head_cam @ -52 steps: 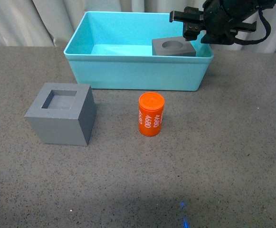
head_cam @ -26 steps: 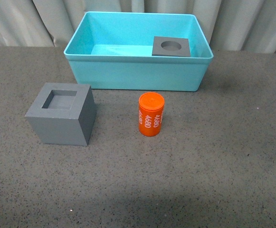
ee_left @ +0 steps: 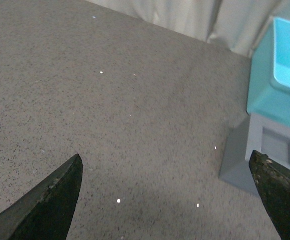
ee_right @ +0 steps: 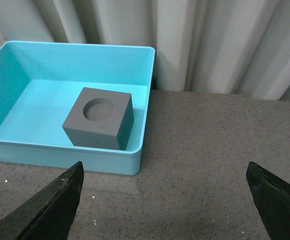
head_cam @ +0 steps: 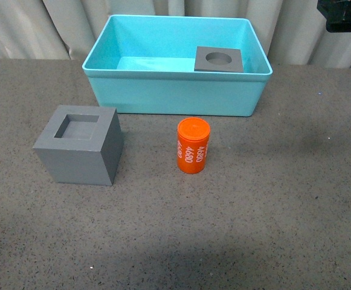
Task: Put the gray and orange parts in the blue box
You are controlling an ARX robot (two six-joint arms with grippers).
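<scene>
Speckled gray tabletop (head_cam: 284, 211), pale curtain (head_cam: 72, 24) behind. Spread wide and empty, right gripper (ee_right: 164, 165), box (ee_right: 135, 165) just ahead with round-recess cube (ee_right: 99, 119) inside. Likewise spread (nothing held), left gripper (ee_left: 165, 155), square-recess cube (ee_left: 272, 142) close beside it. Upright outside box, orange cylinder (head_cam: 193, 146), well apart from right gripper.

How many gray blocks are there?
2. The round-hole cube sits inside the blue box; the square-hole cube stands on the table outside, left of the orange cylinder.
</scene>
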